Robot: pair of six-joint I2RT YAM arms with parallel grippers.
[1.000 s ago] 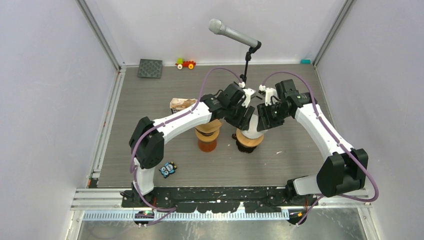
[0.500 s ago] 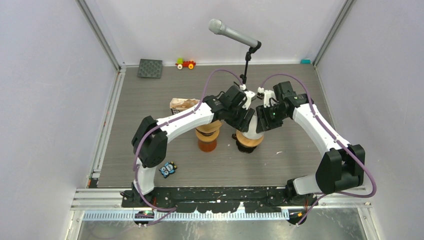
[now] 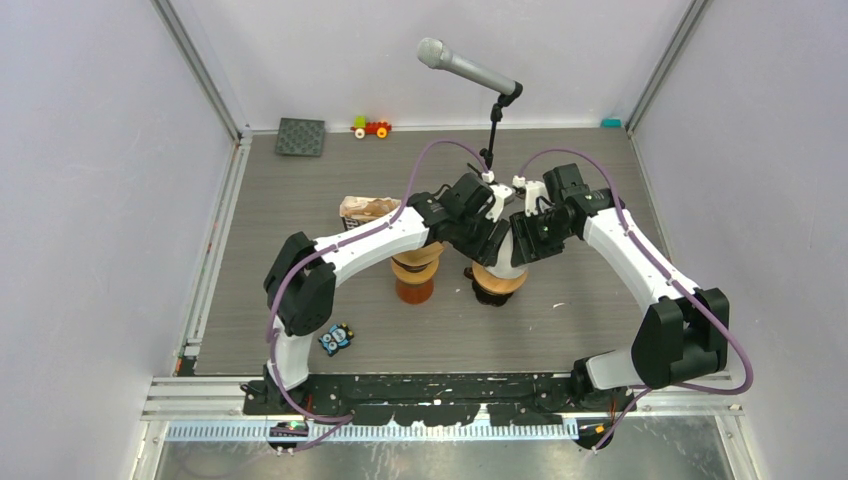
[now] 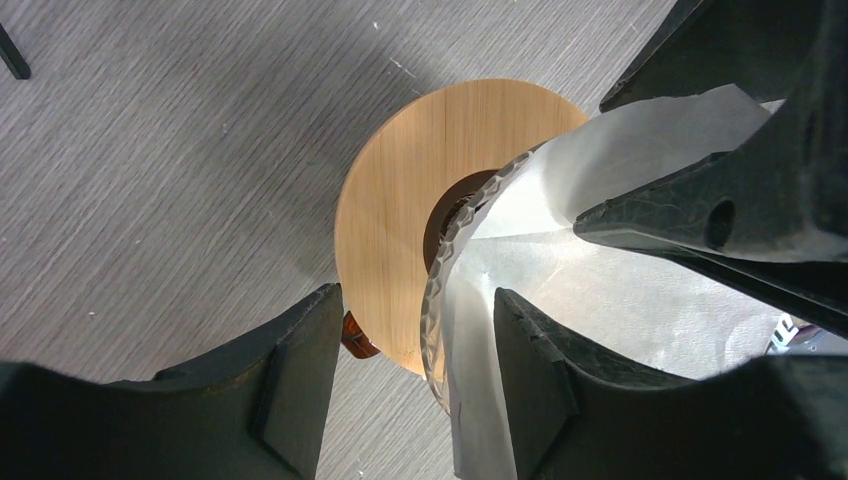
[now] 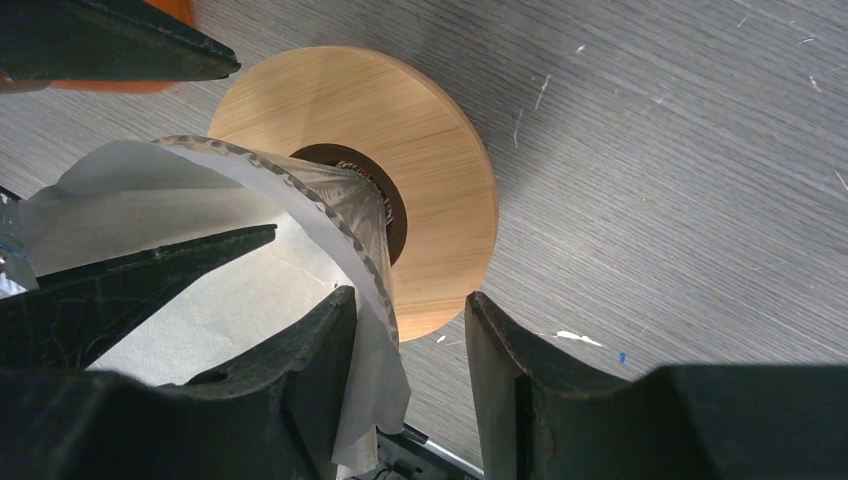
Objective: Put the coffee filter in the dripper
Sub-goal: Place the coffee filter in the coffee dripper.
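The white paper coffee filter [image 3: 507,262] stands opened as a cone in the dripper, whose round wooden collar [image 3: 497,286] shows beneath it. In the left wrist view the filter [image 4: 600,300] sits over the collar [image 4: 395,200]. My left gripper [image 4: 415,335] is open, its jaws either side of the filter's crimped seam, with one finger inside the cone. My right gripper [image 5: 410,325] is open too, astride the opposite wall of the filter [image 5: 170,210] above the collar [image 5: 440,150]. In the top view both grippers, left [image 3: 488,236] and right [image 3: 527,236], meet over the dripper.
A second brown vessel with a wooden collar [image 3: 415,276] stands left of the dripper, under my left arm. A pack of filters [image 3: 364,208] lies behind it. A microphone stand [image 3: 490,130], a dark mat [image 3: 300,136], a toy car [image 3: 371,127] and an owl toy [image 3: 337,338] are around.
My right gripper has moved slightly down over the dripper. The filter and dripper stay in place.
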